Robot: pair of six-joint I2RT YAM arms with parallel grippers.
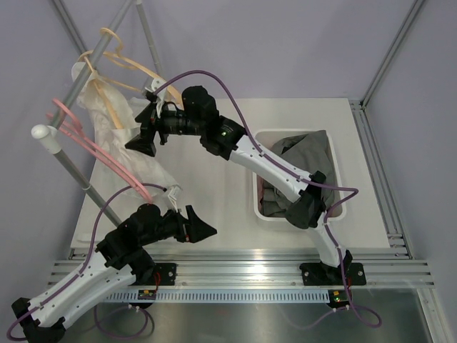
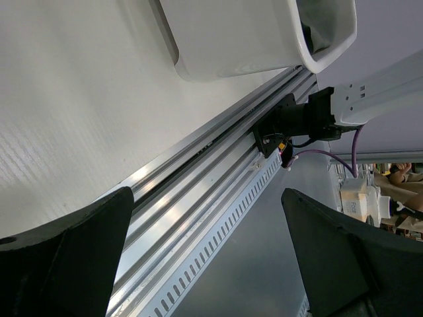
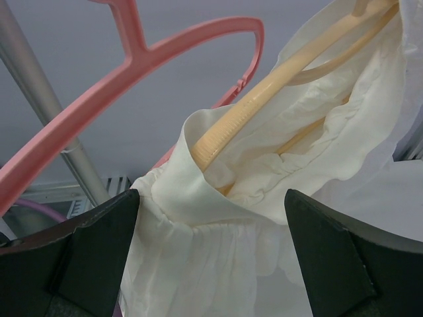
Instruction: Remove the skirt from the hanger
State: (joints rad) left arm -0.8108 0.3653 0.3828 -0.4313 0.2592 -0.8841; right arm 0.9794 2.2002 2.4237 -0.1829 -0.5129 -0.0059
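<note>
A cream skirt hangs on a tan wooden hanger from the rail at the far left. In the right wrist view the skirt's gathered waistband sits around the hanger's arm. My right gripper is open and reaches up to the skirt; its fingers stand either side of the waistband without closing on it. My left gripper is open and empty, low near the table's front edge, pointing at the front rail.
Pink hangers hang on the grey rail beside the skirt, also in the right wrist view. A white bin with grey clothes stands at the right; its corner shows in the left wrist view.
</note>
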